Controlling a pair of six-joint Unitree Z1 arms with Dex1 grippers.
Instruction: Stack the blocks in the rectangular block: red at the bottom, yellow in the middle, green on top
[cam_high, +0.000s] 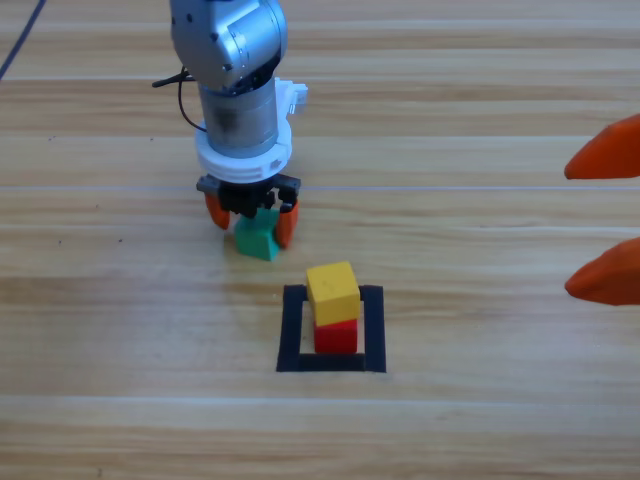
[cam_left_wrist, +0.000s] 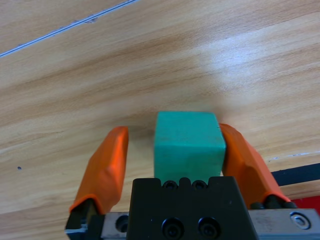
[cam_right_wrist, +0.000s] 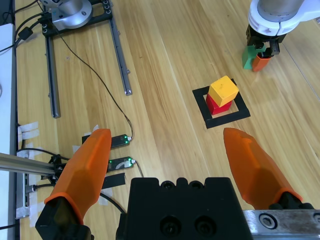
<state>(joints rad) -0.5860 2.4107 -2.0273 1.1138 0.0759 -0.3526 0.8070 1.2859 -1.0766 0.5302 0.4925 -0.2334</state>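
The left gripper (cam_high: 252, 214) stood over the green cube (cam_high: 257, 239), hiding its top from above; the left wrist view showed its jaws around the cube (cam_left_wrist: 188, 145), one touching, one apart. Right of it, yellow (cam_high: 332, 290) sat on red (cam_high: 336, 335) inside the tape outline (cam_high: 292, 330). The right gripper (cam_high: 605, 215), cut off at the edge, gaped open.

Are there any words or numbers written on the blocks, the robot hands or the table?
None can be read.
The green block, yellow block and red block are plain.
The left hand and right hand carry no text.
The small boxes with green lights: no writing shows on them.
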